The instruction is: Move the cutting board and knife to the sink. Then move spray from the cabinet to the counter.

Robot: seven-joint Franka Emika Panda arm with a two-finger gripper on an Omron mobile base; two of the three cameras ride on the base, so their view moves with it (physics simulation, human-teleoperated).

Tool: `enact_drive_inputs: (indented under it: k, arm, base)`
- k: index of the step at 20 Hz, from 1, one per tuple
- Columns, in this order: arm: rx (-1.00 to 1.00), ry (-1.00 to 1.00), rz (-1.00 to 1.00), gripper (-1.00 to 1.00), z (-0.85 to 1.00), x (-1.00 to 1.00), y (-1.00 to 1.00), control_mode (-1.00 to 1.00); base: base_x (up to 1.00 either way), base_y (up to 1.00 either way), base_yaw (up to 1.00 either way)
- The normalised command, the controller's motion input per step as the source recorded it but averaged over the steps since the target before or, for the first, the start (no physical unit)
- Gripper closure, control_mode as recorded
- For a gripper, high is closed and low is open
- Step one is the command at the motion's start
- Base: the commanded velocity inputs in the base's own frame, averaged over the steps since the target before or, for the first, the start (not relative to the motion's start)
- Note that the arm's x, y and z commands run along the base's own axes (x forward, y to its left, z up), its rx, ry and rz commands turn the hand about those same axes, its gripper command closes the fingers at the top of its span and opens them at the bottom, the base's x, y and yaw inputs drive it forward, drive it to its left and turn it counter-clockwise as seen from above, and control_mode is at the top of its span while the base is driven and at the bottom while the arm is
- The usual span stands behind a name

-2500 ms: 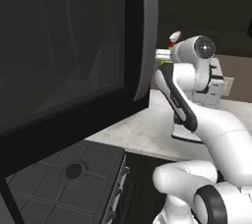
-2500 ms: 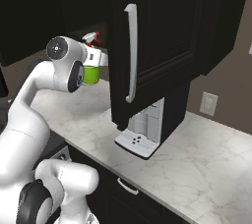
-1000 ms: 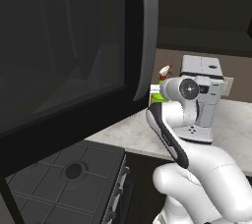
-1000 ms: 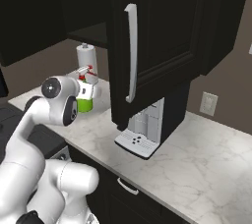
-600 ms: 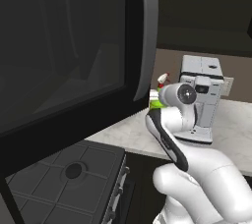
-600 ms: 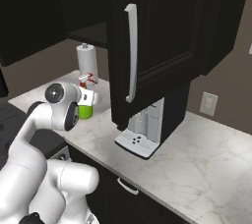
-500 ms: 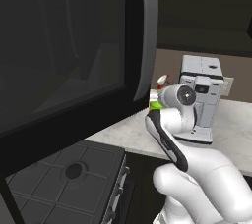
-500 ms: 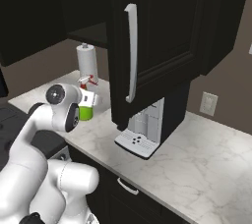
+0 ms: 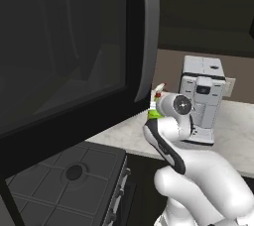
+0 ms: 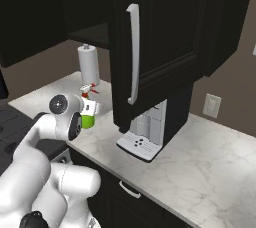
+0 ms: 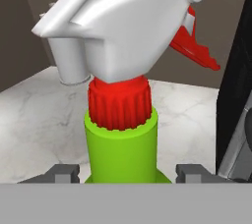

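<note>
The fingers (image 11: 127, 171) pinch the spray (image 11: 121, 142) low on its green neck, one on each side, so the bottle stays upright with its red collar and white trigger head above the grip. In the right base view the spray (image 10: 88, 118) sits at the end of the arm, low over the marble tabletop (image 10: 200, 157), left of the coffee machine (image 10: 145, 134) and in front of the paper towel roll (image 10: 88, 64). It appears to be on its way down to the tabletop, though whether its base touches the surface cannot be told.
</note>
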Motion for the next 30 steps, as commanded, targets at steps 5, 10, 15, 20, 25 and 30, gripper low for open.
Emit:
enact_drive_inputs:
  k: [5, 10, 15, 20, 25, 30]
  arm:
    - [0.00, 0.00, 0.00, 1.00, -0.35, 0.20, 0.07, -1.00]
    - [0.00, 0.00, 0.00, 1.00, -0.35, 0.17, 0.02, -1.00]
    - [0.00, 0.00, 0.00, 1.00, -0.36, 0.02, 0.00, -1.00]
    - [0.00, 0.00, 0.00, 1.00, -0.34, 0.03, 0.00, -1.00]
    - [0.00, -0.05, 0.00, 1.00, -0.38, 0.03, 0.00, -1.00]
    - [0.00, -0.08, 0.00, 1.00, -0.34, 0.08, 0.00, -1.00]
  base:
    - [0.00, 0.00, 0.00]
    - [0.00, 0.00, 0.00]
    - [0.00, 0.00, 0.00]
    - [0.00, 0.00, 0.00]
    - [0.00, 0.00, 0.00]
    - [0.00, 0.00, 0.00]
